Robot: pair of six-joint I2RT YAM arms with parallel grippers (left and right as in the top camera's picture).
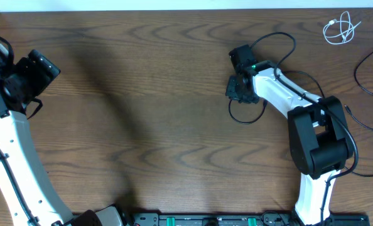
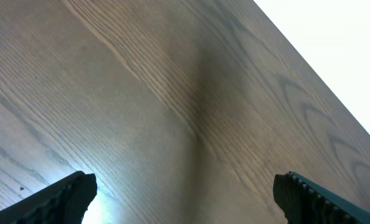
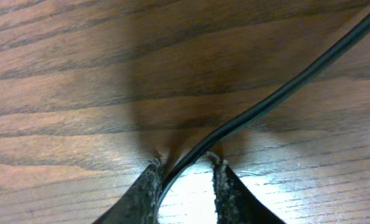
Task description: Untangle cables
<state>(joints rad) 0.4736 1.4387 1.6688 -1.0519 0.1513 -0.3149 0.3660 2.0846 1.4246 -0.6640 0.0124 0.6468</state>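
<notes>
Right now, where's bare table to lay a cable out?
Widest bare patch: the table between the left gripper and right gripper. Crowded: a black cable loops by the right gripper, white cable in the far-right corner, other black cables along the right edge.

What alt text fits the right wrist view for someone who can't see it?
A thin black cable runs between the two dark fingers of the right tool and curves away to the upper right across a brown wood-grain table. The fingers stand slightly apart, with a gap beside the cable.
</notes>
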